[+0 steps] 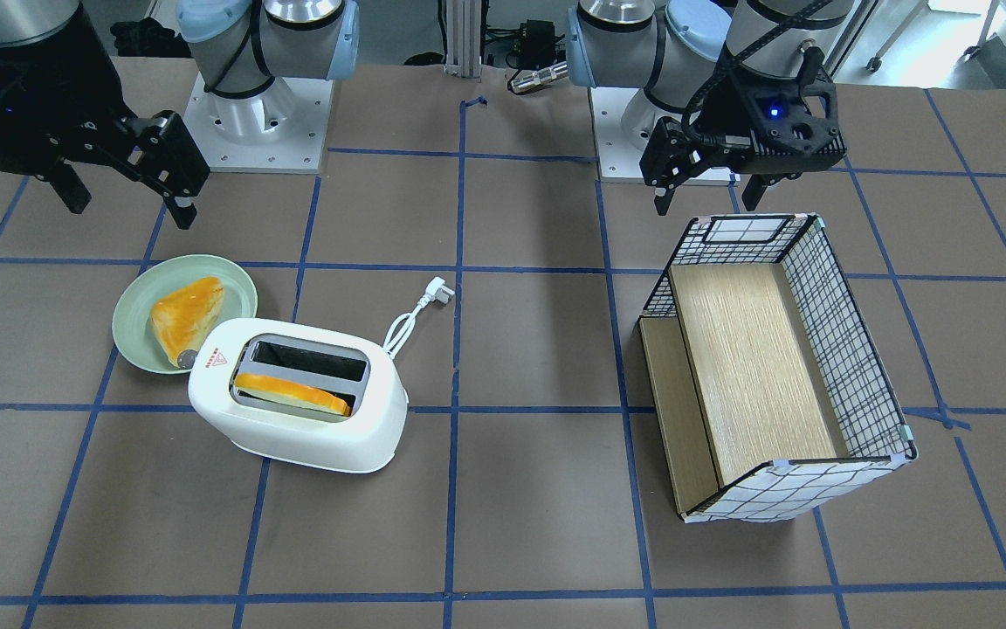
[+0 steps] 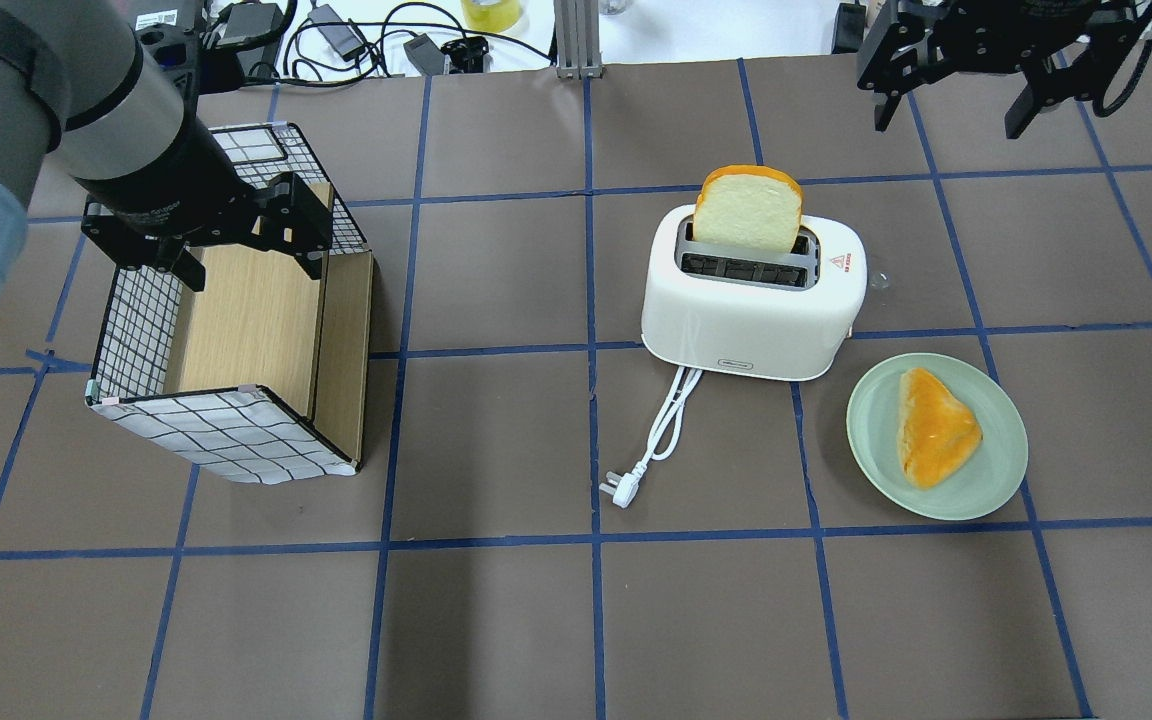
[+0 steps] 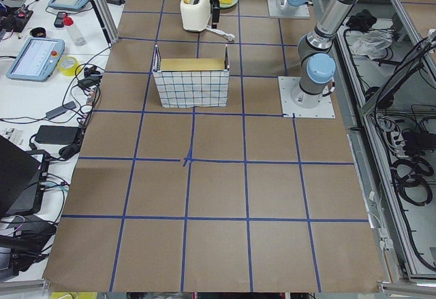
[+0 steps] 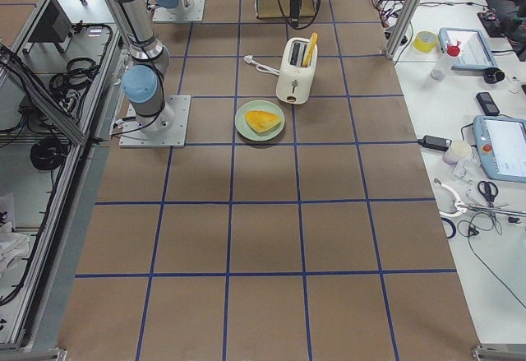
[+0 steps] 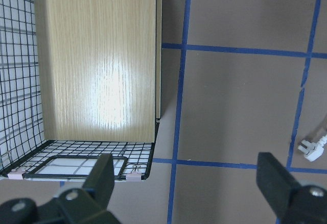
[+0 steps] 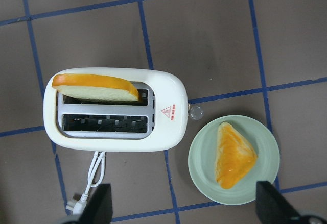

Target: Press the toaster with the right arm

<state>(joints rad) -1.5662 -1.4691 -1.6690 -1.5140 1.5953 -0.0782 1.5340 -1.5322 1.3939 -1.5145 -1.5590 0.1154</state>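
Note:
The white toaster [image 1: 311, 437] stands on the table's right half, also in the overhead view [image 2: 736, 320] and the right wrist view [image 6: 171, 89]. A bread slice [image 2: 746, 210] stands in its slot farther from the robot. Its small lever knob [image 6: 195, 113] sticks out on the end facing the green plate [image 6: 202, 157]. My right gripper [image 1: 129, 208] is open and empty, high above the toaster and plate; it also shows in the overhead view [image 2: 948, 125]. My left gripper [image 2: 251, 265] is open and empty above the basket.
The green plate [image 2: 871, 440] holds a triangular toast piece [image 2: 936, 425] beside the toaster. The toaster's white cord ends in a plug [image 2: 621, 493] on the robot's side. A wire basket [image 1: 852, 349] with a wooden insert lies on the left half.

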